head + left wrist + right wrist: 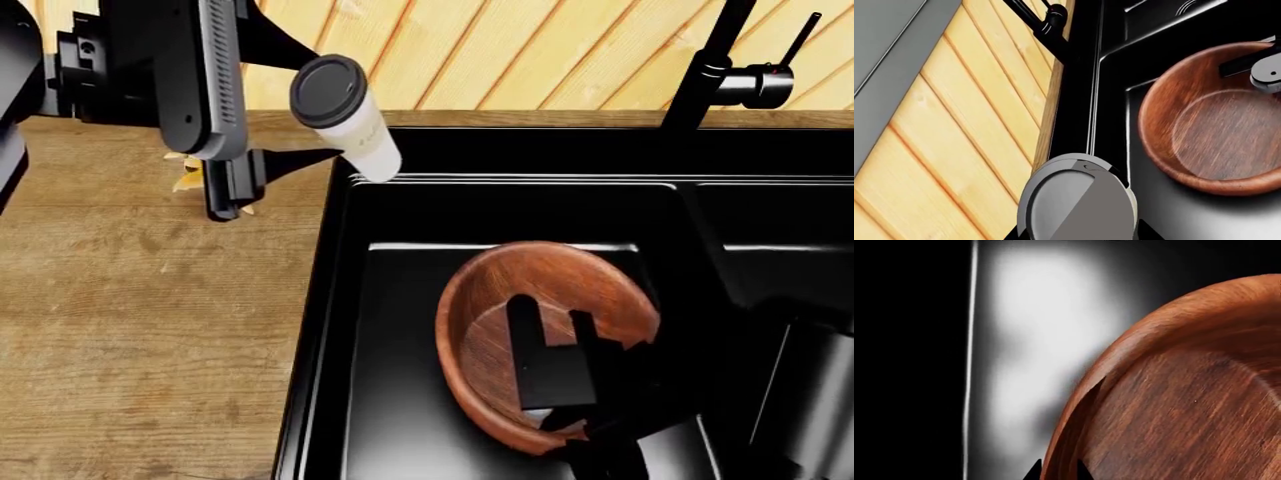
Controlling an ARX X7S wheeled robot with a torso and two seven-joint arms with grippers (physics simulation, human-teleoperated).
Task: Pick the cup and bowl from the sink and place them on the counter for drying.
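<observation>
My left gripper (318,108) is shut on the white cup (358,122) with a black lid and holds it tilted in the air over the sink's rear left corner. In the left wrist view the cup's lid (1077,202) fills the space between the jaws of the left gripper (1077,234). The reddish-brown bowl (487,300) sits tilted in the black sink (380,340). My right gripper (577,410) grips the bowl's near rim. In the right wrist view one tip of the right gripper (1057,472) is outside the bowl (1187,405) and one inside. The bowl (1214,140) also shows in the left wrist view.
The wood-grain counter (147,320) lies left of the sink. A small yellow object (187,176) lies on it behind the left gripper. The black faucet (707,60) stands at the back, before the plank wall (534,50). A second basin (774,250) is on the right.
</observation>
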